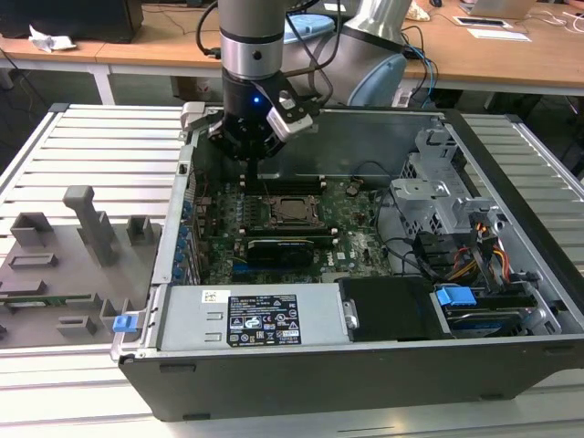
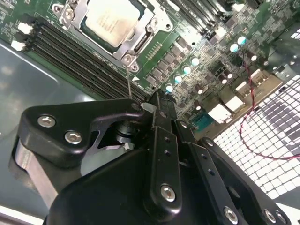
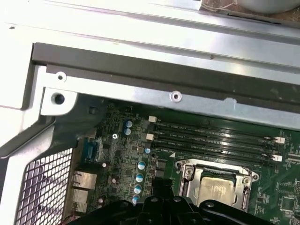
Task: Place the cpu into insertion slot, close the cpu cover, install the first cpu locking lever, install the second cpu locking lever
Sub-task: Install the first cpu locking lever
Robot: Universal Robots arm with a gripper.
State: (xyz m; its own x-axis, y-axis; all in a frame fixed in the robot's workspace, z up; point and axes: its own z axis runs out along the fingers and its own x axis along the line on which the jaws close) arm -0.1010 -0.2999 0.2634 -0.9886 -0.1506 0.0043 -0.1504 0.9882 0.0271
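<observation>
Open PC case (image 1: pixel 511 301) on the desk (image 1: pixel 91 146), motherboard (image 1: pixel 356 228) inside. One cpu (image 2: pixel 111 19) seated in the insertion slot (image 2: pixel 140 44), cpu cover (image 3: pixel 185 171) down around it. Four memory slots (image 3: pixel 211 138) beside the slot. Claw (image 2: pixel 154 105) above the board near the socket, clenched, gripping nothing.

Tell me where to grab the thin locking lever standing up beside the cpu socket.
Take the locking lever by its bare upper rod, coming from above: it seems to rise free from a corner of the cpu cover, with memory slots crowding its base.
</observation>
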